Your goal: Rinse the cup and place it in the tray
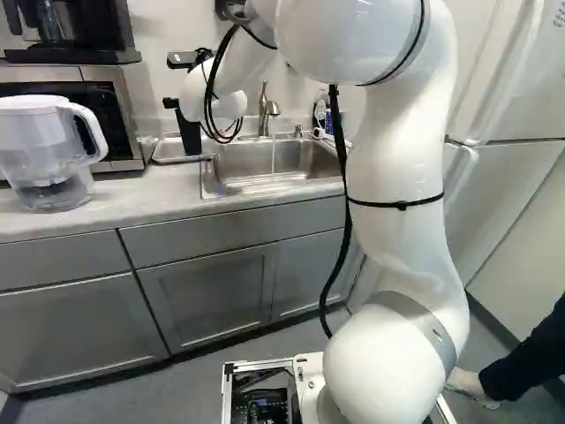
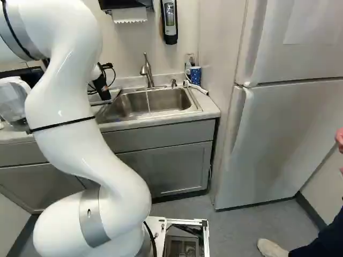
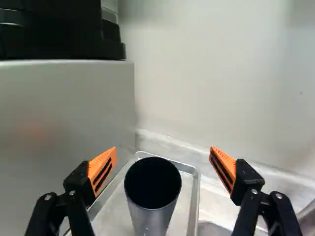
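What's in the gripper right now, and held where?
Nothing held: the fingers stand wide open, and the dark cup stands in the tray, touched by neither.

Open air lies on both sides of the cup (image 3: 152, 216), between it and the spread fingers (image 3: 102, 169). The microwave (image 3: 64, 108) stands like a flat wall beside the tray (image 3: 198, 196), probably leaving only a narrow gap for one finger. The wall (image 3: 221, 73) blocks the way behind. Above the sink (image 2: 123, 101), room opens around the upright faucet (image 2: 148, 69) and its thin stream of water (image 1: 273, 157).
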Motion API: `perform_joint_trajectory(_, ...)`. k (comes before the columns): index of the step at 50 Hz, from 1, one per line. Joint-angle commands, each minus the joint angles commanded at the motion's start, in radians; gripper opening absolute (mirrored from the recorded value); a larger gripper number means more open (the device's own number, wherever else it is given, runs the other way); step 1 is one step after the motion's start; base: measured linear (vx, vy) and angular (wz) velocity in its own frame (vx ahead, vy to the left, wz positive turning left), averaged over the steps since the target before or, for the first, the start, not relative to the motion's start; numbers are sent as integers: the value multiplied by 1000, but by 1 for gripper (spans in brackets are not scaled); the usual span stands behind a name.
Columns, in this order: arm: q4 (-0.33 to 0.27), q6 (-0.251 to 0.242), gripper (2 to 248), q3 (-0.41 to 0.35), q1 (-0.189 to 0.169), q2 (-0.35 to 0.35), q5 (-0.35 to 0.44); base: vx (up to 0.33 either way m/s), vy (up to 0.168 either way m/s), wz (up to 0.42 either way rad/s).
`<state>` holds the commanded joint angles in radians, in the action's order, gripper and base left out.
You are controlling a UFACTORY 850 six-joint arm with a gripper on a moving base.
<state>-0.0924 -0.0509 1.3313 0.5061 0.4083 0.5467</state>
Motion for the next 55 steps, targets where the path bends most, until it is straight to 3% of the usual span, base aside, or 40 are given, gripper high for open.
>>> perform_joint_trajectory(25, 0, 0, 247, -15, -13, -20, 0, 0, 0, 0)
perform_joint_trajectory(55, 1, 0, 247, -81, -65, -75, 1, 0, 0, 0)
